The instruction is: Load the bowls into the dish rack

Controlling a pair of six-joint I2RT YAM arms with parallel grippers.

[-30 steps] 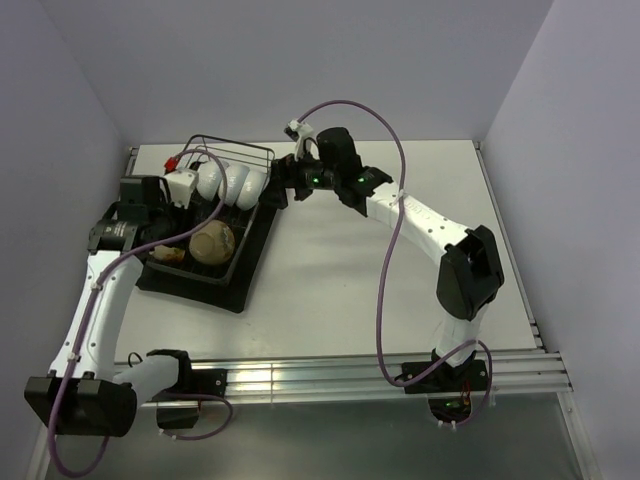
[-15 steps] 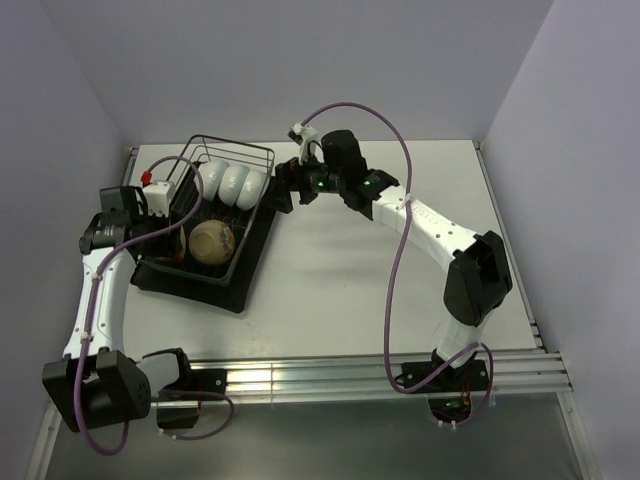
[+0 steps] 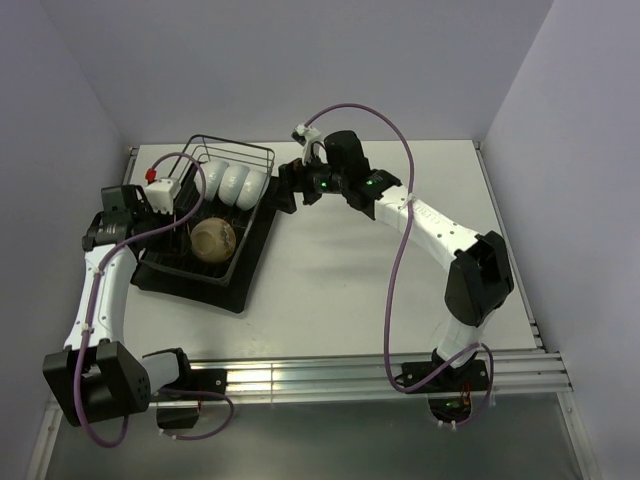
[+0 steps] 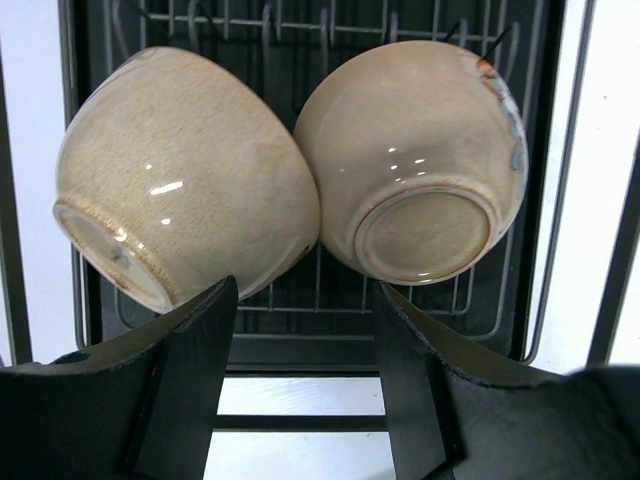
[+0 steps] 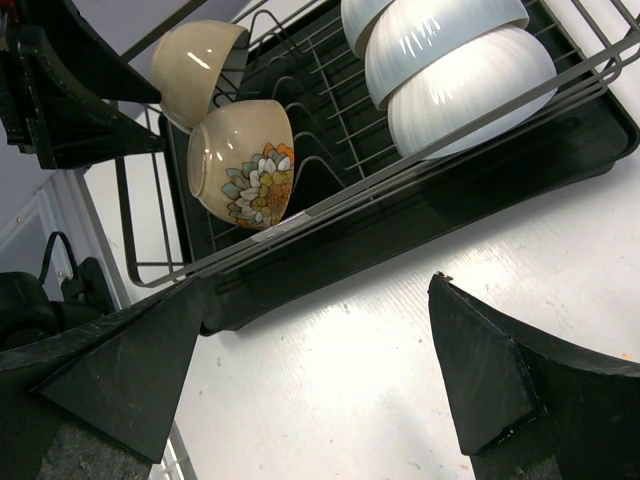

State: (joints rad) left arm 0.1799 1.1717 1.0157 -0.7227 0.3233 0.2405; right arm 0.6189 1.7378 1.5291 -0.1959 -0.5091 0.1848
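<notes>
Jaws of the left gripper (image 4: 305, 300), partly parted, and of the right gripper (image 5: 318, 290), spread wide, are shown empty. Within the dish rack (image 4: 300, 40) three white bowls (image 3: 232, 182) and two tan bowls (image 4: 190, 190) are lodged; loading is judged complete.

There's the dish rack (image 3: 268, 155), sitting on its tray (image 3: 215, 292) out on the far left part of the table (image 3: 340, 280). At the rack's far end, 3 bowls (image 3: 232, 183) stand on edge in a row, side by side. Nearer in, 2 more lie touching, one bowl (image 4: 185, 215) left of the other bowl (image 4: 410, 165) in the left wrist view. The left gripper (image 3: 165, 190) is at the rack's left side, the right gripper (image 3: 283, 188) just off its far right corner
</notes>
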